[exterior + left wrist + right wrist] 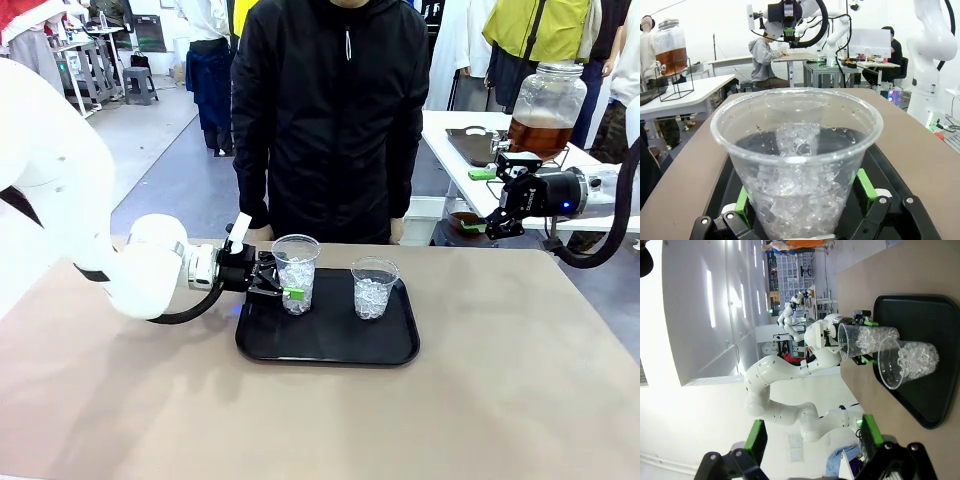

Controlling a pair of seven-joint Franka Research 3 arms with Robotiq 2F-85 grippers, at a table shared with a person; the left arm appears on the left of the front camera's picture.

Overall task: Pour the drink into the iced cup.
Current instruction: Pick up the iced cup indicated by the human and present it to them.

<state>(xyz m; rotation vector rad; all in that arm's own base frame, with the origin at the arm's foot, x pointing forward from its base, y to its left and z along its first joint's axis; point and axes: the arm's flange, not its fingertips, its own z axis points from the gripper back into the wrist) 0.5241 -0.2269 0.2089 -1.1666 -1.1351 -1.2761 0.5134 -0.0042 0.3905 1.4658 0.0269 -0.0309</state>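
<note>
The iced cup (296, 262) is seen upright at the left end of the black tray (330, 358), on the brown table (500, 420). It is bracketed by the left gripper (288, 286): the jaws are held wide apart, with a green pad (867, 186) just beside the cup's wall on either side. Whether the pads touch the wall cannot be made out. A second cup (374, 288), also packed with ice, is stood on the tray's right half, apart from the first, on the side toward the jar.

The drink (538, 135) is found well away from both cups. It is amber liquid filling the lower part of a glass dispenser jar (550, 90), which is raised on a wire stand (675, 82) on a white side table (436, 121) beyond the brown table's far right corner. The right gripper (478, 200) is held in the air, overlapping the jar's lower left in the front view, with its jaws spread and nothing between them. A dark tray (468, 145) is laid on the white table beside the jar. The far edge is occupied by a person in a black jacket (330, 120), standing directly behind the black tray.
</note>
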